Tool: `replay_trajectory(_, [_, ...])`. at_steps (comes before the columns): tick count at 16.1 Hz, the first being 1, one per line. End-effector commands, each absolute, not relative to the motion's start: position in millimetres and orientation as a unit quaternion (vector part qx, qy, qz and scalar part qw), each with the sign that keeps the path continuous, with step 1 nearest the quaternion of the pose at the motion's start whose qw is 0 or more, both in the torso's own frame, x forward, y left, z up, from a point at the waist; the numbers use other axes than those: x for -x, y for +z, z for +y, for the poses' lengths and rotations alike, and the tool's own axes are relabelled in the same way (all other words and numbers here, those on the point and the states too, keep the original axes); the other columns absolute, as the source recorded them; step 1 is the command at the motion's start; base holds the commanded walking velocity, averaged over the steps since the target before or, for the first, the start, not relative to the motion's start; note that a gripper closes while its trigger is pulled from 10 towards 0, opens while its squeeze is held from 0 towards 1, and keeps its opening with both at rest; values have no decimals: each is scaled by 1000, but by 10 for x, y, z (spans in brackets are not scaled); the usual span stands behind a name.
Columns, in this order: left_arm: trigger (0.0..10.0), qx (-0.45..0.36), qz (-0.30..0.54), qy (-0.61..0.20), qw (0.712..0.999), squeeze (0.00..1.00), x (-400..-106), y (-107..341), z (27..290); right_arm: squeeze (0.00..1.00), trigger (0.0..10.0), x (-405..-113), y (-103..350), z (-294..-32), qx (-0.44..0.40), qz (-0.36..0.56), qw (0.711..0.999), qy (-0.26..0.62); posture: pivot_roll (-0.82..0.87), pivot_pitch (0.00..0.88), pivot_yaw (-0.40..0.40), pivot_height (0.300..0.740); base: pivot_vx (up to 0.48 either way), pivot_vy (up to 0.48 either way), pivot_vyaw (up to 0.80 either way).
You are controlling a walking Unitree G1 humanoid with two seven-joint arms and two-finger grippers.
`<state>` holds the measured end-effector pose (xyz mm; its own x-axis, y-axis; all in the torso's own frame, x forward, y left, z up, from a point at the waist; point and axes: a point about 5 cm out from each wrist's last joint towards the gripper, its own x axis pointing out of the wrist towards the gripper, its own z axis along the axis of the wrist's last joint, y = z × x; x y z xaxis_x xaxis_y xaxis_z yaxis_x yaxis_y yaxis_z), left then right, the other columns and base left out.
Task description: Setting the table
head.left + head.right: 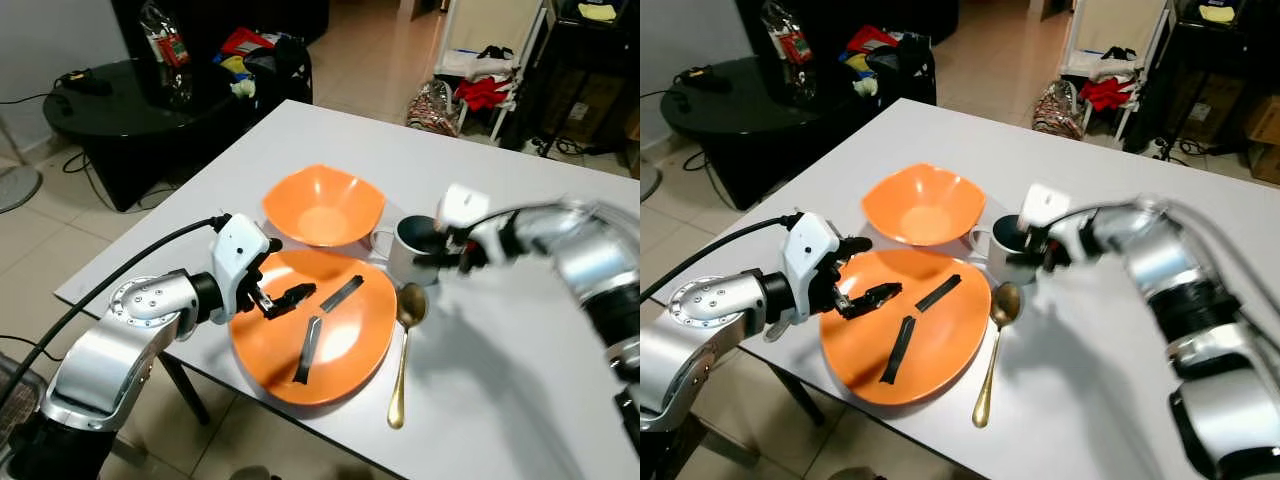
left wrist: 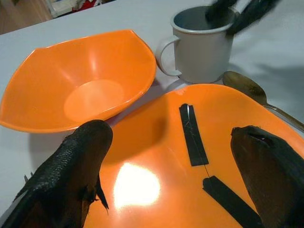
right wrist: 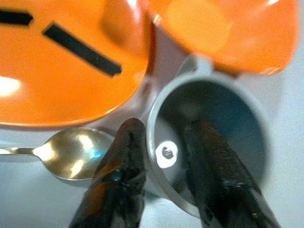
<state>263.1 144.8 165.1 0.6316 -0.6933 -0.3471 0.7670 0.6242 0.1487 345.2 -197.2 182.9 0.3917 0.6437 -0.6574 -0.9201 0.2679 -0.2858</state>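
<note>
Step in hand: placing mug (image 1: pixel 415 247) on white surface (image 1: pixel 500 330), between orange bowl (image 1: pixel 323 206) and gold spoon (image 1: pixel 404 350).

Right gripper (image 3: pixel 164 154) straddles mug rim, one finger inside, one outside.

Left gripper (image 2: pixel 171 166) wide apart, hovering over orange plate (image 1: pixel 345 345).

Next, likely: lift straight up without tipping mug.

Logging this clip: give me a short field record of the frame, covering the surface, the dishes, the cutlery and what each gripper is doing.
surface: white table
plate: orange plate at the near edge, two black strips lying on it
bowl: orange bowl just behind the plate
mug: grey mug to the plate's right, handle toward the bowl
cutlery: gold spoon along the plate's right side, bowl end by the mug
left gripper: open, over the plate's left part
right gripper: straddling the mug's rim, one finger inside, one outside
</note>
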Motion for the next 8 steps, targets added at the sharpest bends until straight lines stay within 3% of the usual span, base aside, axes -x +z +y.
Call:
replay_trajectory(1, [10000, -148, 124, -407, 893, 0, -2644, 1694, 1464, 1000, 10000, -3432, 2147, -1958, 329, 171, 768, 522, 68, 0, 18, 740, 0, 0, 0])
replay_trajectory(3, [10000, -145, 120, -410, 892, 0, -2629, 1712, 1457, 1000, 10000, -3341, 2338, -1965, 319, 142, 769, 536, 69, 0, 20, 740, 0, 0, 0])
replay_trajectory(5, [10000, -126, 103, -397, 903, 0, -2616, 1770, 1461, 1000, 10000, -3191, 2564, -1963, 293, 75, 796, 524, 69, 0, 21, 740, 0, 0, 0])
replay_trajectory(7, [10000, -94, 55, -287, 952, 0, -2661, 1868, 1566, 1000, 10000, -2979, 2476, -1823, 227, 4, 857, 464, 79, 0, 13, 740, 0, 0, 0])
replay_trajectory(8, [10000, -85, 44, -254, 963, 0, -2636, 1878, 1620, 1000, 10000, -2902, 2389, -1755, 190, -12, 880, 435, 85, 0, 10, 740, 0, 0, 0])
